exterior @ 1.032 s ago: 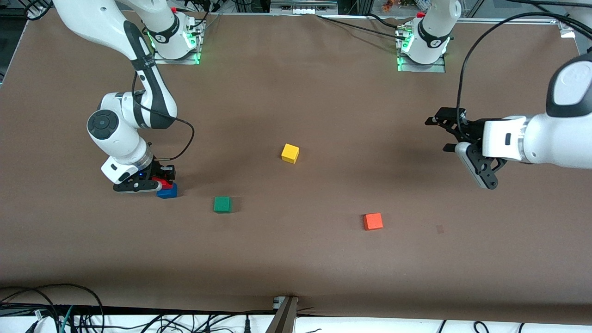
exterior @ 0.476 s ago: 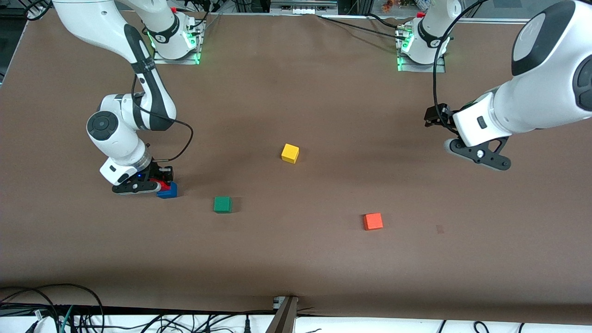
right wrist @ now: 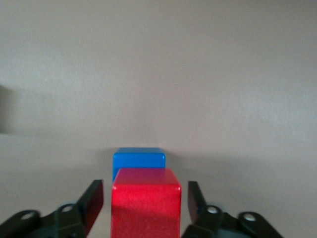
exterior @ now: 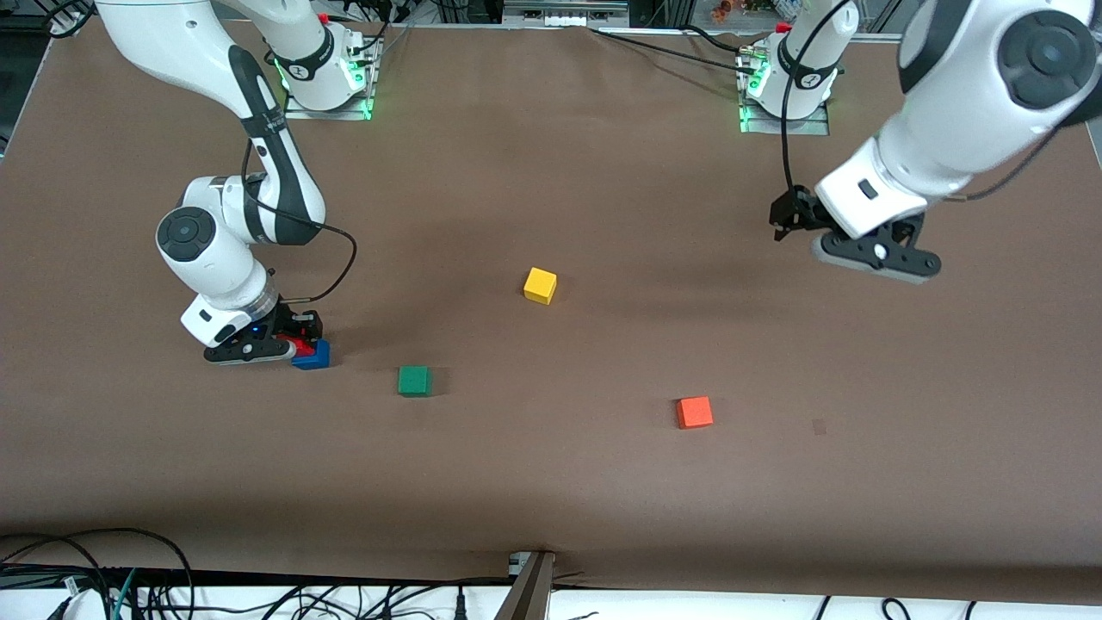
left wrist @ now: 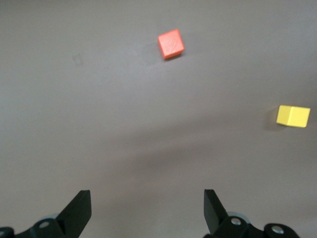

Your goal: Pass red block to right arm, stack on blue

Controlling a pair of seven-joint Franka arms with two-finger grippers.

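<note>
Nearest the front camera lies the orange cube, toward the left arm's end of the table. A little farther back and nearer the middle sits the green cube. Beside it, toward the right arm's end, the blue block rests on the brown surface, and the red block sits on top of it, mostly hidden by the tool in the front view. The right gripper is down around this stack. In the right wrist view its two black fingers stand on either side of the red block with a narrow strip of table showing between each finger and the cube's faces, so the claw is parted and has hold of nothing. Farther back, near the table's centre, lies the yellow cube. The left gripper hangs in the air over bare table at the left arm's end. In the left wrist view its fingers are spread wide with nothing between them, and the orange and yellow cubes lie on the table below.
</note>
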